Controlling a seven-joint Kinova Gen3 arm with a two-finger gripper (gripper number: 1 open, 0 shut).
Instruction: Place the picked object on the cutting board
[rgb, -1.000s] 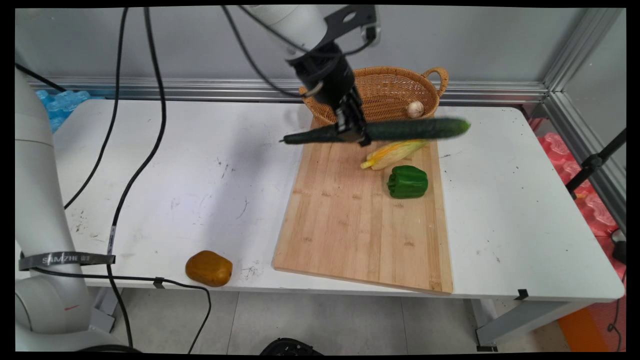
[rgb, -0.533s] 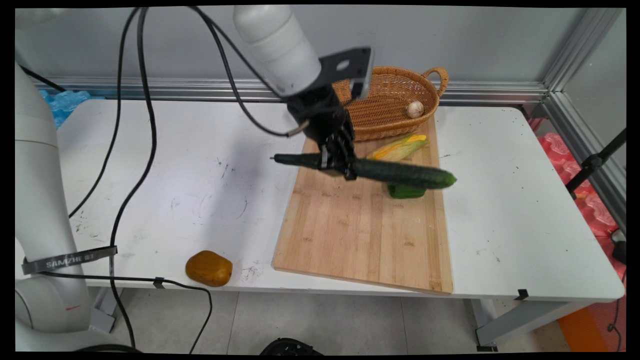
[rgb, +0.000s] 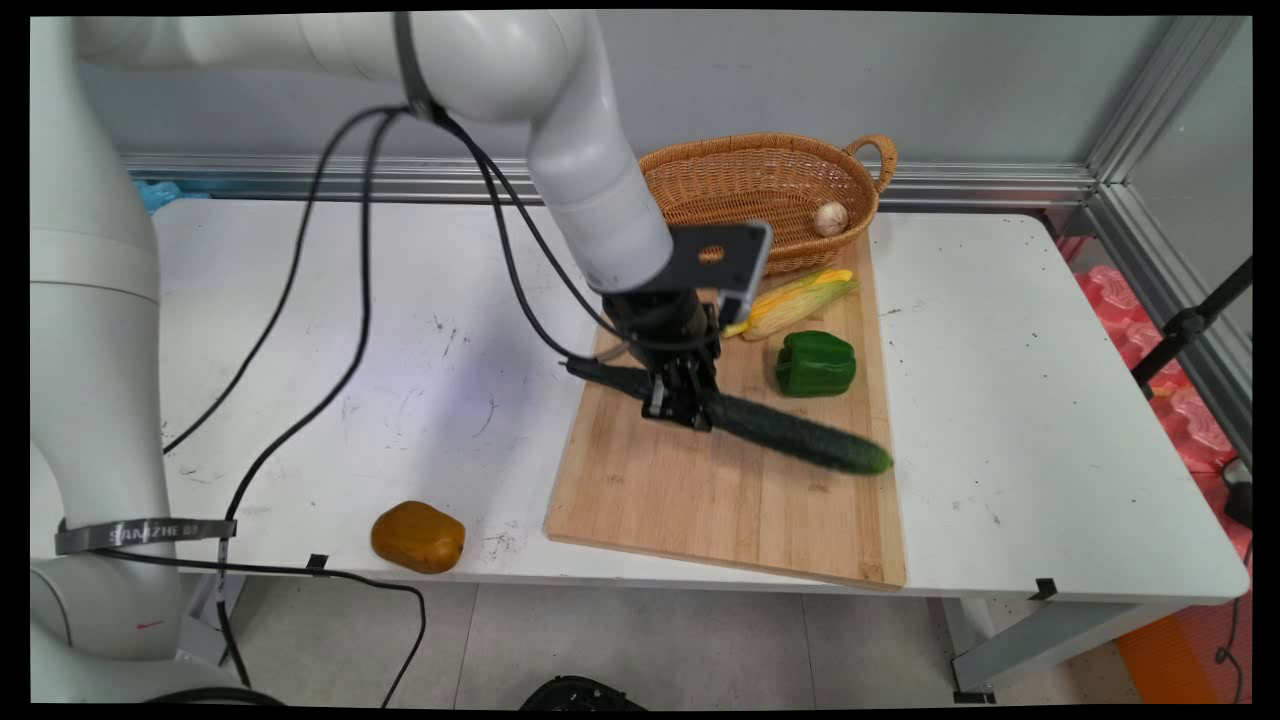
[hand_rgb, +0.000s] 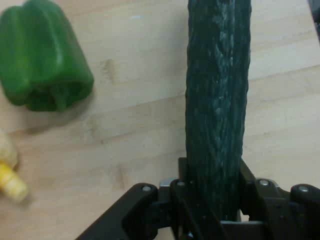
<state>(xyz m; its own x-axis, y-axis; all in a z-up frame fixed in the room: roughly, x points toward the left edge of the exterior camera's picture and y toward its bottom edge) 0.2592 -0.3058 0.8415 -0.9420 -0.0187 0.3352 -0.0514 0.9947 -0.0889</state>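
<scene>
A brown potato (rgb: 417, 537) lay near the bench's (rgb: 1050, 420) front edge. Over the cutting board (rgb: 700, 500), the hand (rgb: 682, 410) gripped a long cucumber (rgb: 790, 436) around its middle. A green pepper (rgb: 816, 363) and corn (rgb: 795, 302) sat rightward.

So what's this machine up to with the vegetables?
A white robot arm's black gripper is shut on a long dark cucumber, holding it over a wooden cutting board. A green bell pepper and an ear of corn lie on the board's far end. Behind it stands a wicker basket with a garlic bulb inside. A potato sits near the table's front edge.
</scene>
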